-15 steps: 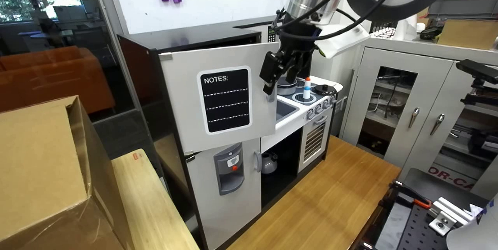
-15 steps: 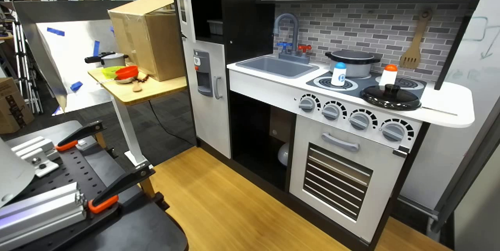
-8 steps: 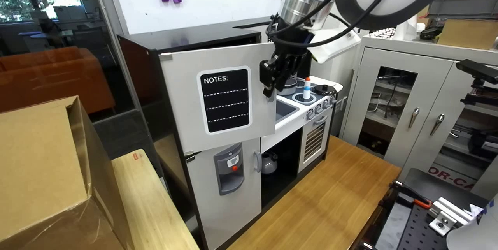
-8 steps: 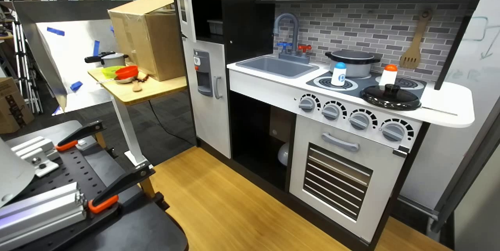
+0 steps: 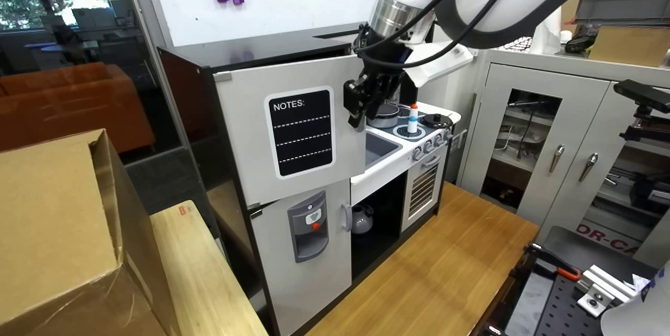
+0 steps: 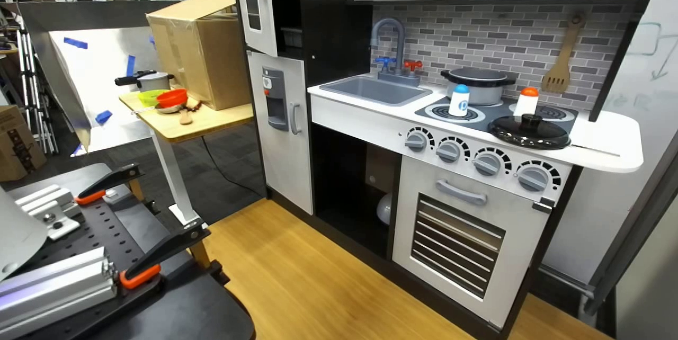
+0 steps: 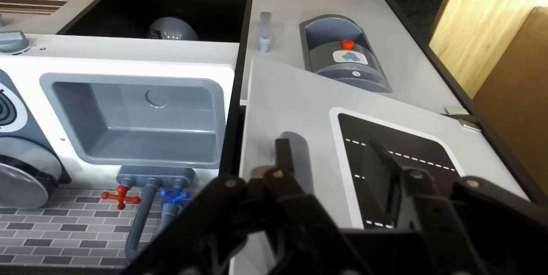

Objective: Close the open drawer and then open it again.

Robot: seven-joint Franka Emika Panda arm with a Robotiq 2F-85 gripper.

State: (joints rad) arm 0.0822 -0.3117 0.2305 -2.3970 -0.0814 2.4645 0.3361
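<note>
in my wrist view the grey sink (image 7: 137, 125) lies left of my pincer (image 7: 329, 150); my fingers (image 7: 284, 156) stand partway apart, gripping nothing i can see; the white door (image 7: 308, 110) hangs ajar beyond them, its black notes board (image 7: 421, 143) behind the right one.
</note>
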